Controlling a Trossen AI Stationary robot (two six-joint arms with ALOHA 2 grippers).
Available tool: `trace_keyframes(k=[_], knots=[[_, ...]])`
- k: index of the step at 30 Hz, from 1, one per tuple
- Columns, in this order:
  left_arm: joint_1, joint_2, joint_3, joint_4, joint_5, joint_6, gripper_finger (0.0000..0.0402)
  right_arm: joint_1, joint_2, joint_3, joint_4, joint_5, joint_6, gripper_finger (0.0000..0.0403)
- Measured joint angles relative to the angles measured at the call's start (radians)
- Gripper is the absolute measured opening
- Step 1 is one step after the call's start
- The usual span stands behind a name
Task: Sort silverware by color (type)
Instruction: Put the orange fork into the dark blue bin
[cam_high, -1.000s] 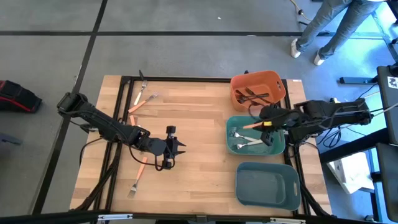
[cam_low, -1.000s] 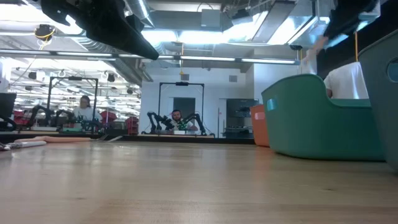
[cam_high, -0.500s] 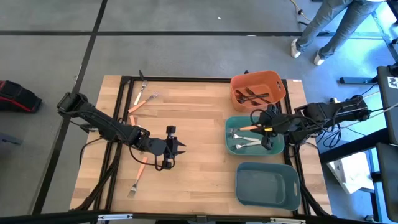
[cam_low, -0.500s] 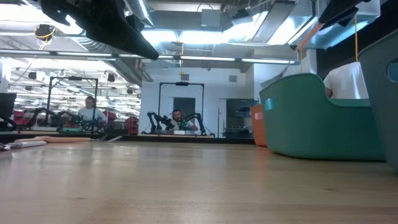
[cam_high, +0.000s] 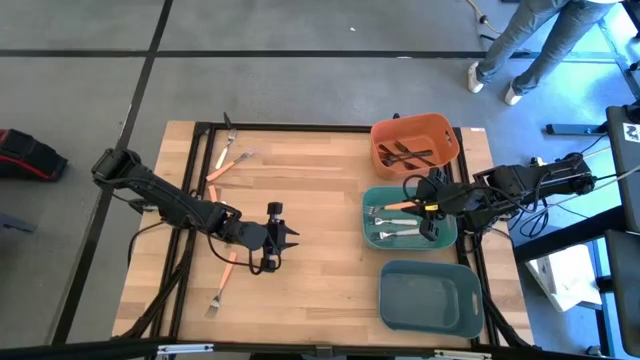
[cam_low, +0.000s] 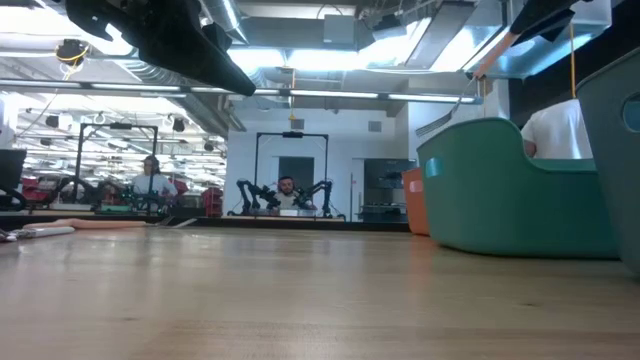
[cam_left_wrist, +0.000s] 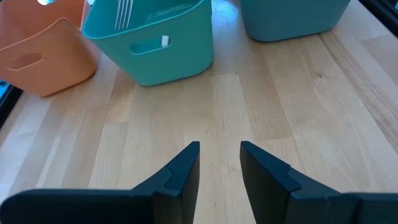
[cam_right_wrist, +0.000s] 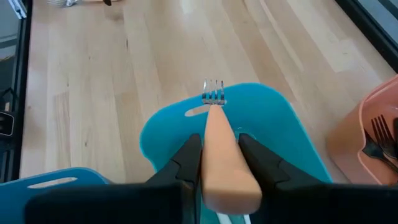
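My right gripper (cam_high: 426, 206) (cam_right_wrist: 219, 139) is over the teal bin (cam_high: 447, 236), shut on a fork with an orange-tan handle and silver head (cam_high: 398, 206). That bin holds shiny silver forks (cam_high: 394, 232). Dark forks (cam_high: 410, 154) lie in the orange bin (cam_high: 378, 133). Orange-handled forks lie flat on the table at its left side (cam_high: 224, 166) (cam_high: 227, 271), with a dark one (cam_high: 228, 124) at the far edge. My left gripper (cam_high: 290, 238) (cam_left_wrist: 219, 149) is open above the table's middle, touching nothing. My right gripper pinches the fork's orange-tan handle (cam_right_wrist: 224, 163) between its two fingers (cam_right_wrist: 188, 160), which lie along it. It comes from the table's right, slanting down. The fork is lifted clear over the teal bin, and its silver head (cam_right_wrist: 213, 93) (cam_low: 452, 103) sticks out ahead, tilted downward.
A grey-blue bin (cam_high: 430, 297) stands near the table's near right corner, next to the teal one. Bare wood lies between my left gripper and the bins. A person stands on the floor beyond the far right corner (cam_high: 520, 45).
My right gripper has shifted a little toward the table's near edge over the teal bin and has tipped the fork, so its head now points down toward the bin. It has stayed shut on the handle. The left arm has kept still.
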Motion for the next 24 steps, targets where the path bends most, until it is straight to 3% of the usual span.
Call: trace_keyframes(k=[7, 11, 24], knots=[[0.0, 0.0, 0.0, 0.0, 0.0, 0.0, 0.011, 0.0, 0.0, 0.0, 0.002, -0.01, 0.0, 0.0067], [0.0, 0.0, 0.0, 0.0, 0.0, 0.0, 0.011, -0.004, 0.0, 0.002, -0.017, -0.115, 0.02, 0.0067], [0.0, 0.0, 0.0, 0.001, 0.0, 0.0, 0.011, -0.003, 0.021, 0.183, -0.442, -0.207, 0.313, 0.0067]])
